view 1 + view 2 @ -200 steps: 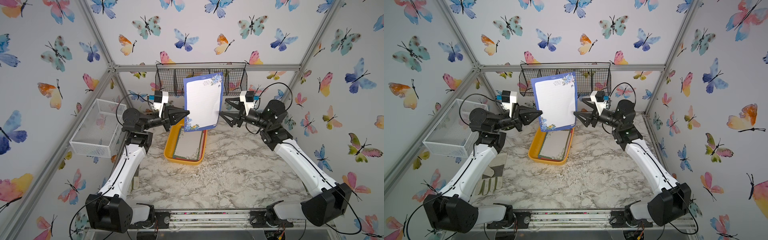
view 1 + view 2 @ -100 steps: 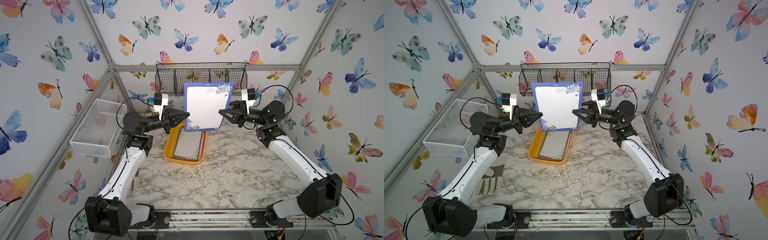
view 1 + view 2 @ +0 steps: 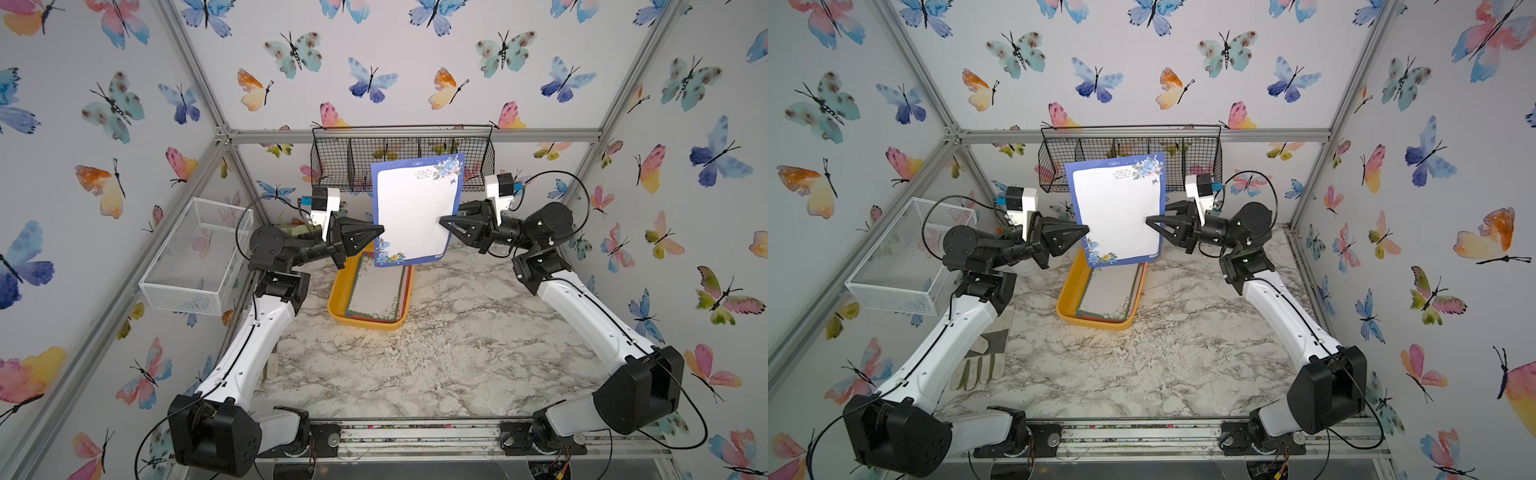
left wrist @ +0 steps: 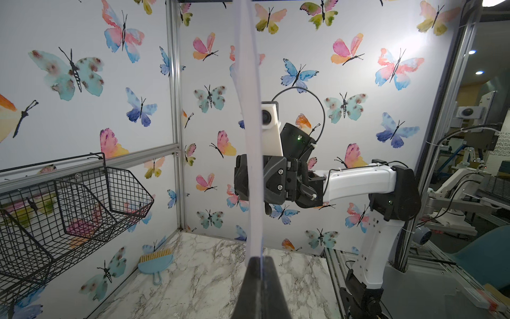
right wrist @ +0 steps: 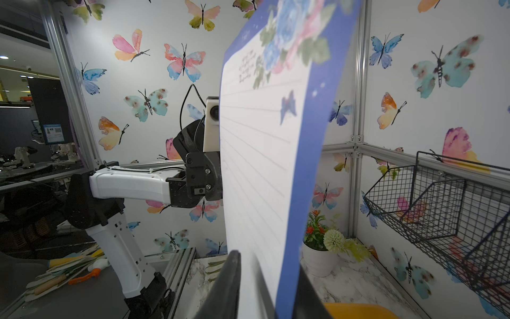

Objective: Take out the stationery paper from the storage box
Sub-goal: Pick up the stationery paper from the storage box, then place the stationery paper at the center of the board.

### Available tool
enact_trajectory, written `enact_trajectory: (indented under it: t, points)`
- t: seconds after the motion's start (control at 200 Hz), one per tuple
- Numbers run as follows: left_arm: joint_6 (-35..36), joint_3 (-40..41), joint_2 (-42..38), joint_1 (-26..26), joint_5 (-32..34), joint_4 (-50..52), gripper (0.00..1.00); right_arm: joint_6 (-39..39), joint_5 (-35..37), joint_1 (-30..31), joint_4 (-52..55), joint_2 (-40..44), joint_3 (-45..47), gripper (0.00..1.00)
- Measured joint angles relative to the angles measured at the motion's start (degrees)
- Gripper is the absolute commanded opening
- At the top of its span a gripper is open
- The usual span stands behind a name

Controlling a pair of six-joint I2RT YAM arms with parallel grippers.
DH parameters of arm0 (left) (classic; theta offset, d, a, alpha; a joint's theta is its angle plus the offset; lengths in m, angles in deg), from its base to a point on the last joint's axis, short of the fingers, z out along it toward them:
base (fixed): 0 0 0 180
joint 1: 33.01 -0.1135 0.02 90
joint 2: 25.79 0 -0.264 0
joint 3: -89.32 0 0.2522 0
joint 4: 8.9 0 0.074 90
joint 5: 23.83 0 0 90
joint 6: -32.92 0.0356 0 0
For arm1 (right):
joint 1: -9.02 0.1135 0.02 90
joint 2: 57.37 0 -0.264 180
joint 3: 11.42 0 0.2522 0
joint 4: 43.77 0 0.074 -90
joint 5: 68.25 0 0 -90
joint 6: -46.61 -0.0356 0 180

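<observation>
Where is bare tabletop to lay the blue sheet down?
Bare marble runs wide before the storage box, from left arm to right arm, and along the box's right-arm side. Crowded: the box, holding more sheets; a glove by the left arm.

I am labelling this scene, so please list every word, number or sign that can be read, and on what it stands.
None can be read with certainty.
Sheet, top corner beside the flowers: a few lines of script, too small and blurred.
Sheet, top border: a tiny white mark, unreadable.
Blue sign outside the cell: print too small to read.
</observation>
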Motion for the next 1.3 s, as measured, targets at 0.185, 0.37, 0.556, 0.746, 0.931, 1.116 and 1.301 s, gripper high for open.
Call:
enact_trajectory:
  t: [0.185,0.37,0.556,0.746,0.931,1.116,1.301]
  points:
    - [-0.31,0.07,0.0,0.11,1.11,0.02,0.0,-0.39,-0.04,0.26,-0.04,0.0,0.0,0.27]
    - [-1.51,0.07,0.39,0.17,1.44,-0.02,0.0,-0.39,-0.13,0.28,0.57,0.02,0.0,0.21]
    - [-2.67,0.07,1.81,0.28,1.44,0.07,0.0,0.83,1.03,0.37,3.69,1.46,0.22,0.02]
    - [-2.91,0.07,1.92,0.55,1.7,0.11,0.11,3.32,3.93,0.61,10.4,3.91,0.24,0.01]
    - [0.44,1.14,1.25,0.61,4.48,4.09,0.51,5.18,6.47,0.63,17.38,5.07,1.22,0.01]
    - [7.39,2.95,-0.55,0.5,10.78,13.77,0.68,9.16,10.95,0.63,28.15,6.82,4.13,0.01]
    - [13.31,3.04,-0.96,-0.11,20.0,22.88,0.7,13.79,16.98,0.0,41.51,6.67,4.72,0.01]
